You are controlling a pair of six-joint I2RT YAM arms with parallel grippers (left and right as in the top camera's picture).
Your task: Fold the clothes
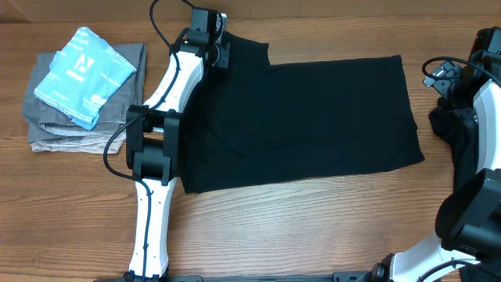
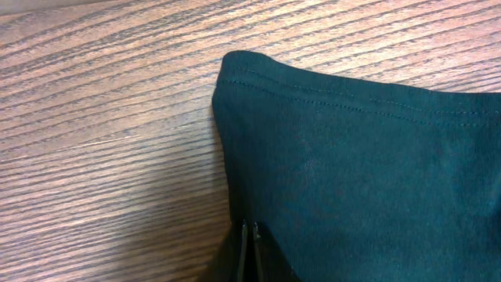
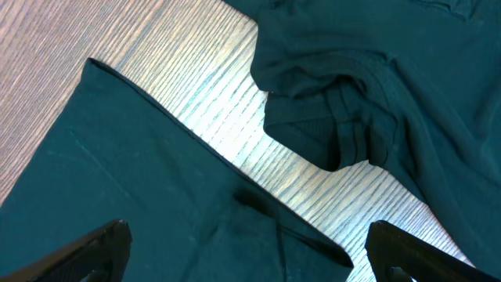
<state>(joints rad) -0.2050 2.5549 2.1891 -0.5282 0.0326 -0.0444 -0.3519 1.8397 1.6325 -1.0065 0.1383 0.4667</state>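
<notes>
A black garment (image 1: 305, 121) lies spread wide across the middle of the table. My left gripper (image 1: 217, 48) is at its far left sleeve. In the left wrist view the fingers (image 2: 250, 239) are pressed together on the sleeve's side edge, just below the stitched hem corner (image 2: 235, 66), and the cloth lies smooth around them. A second black garment (image 1: 450, 125) lies crumpled at the right edge, its collar (image 3: 352, 110) showing in the right wrist view. My right gripper (image 3: 246, 251) hangs open over the spread garment's right corner (image 3: 141, 188), touching nothing.
A light-blue folded garment (image 1: 84, 74) with white print rests on grey folded garments (image 1: 55, 129) at the far left. The left arm (image 1: 153, 149) stretches along the spread garment's left side. The right arm (image 1: 473, 94) stands at the right edge. Bare wood (image 1: 313, 227) fronts the garment.
</notes>
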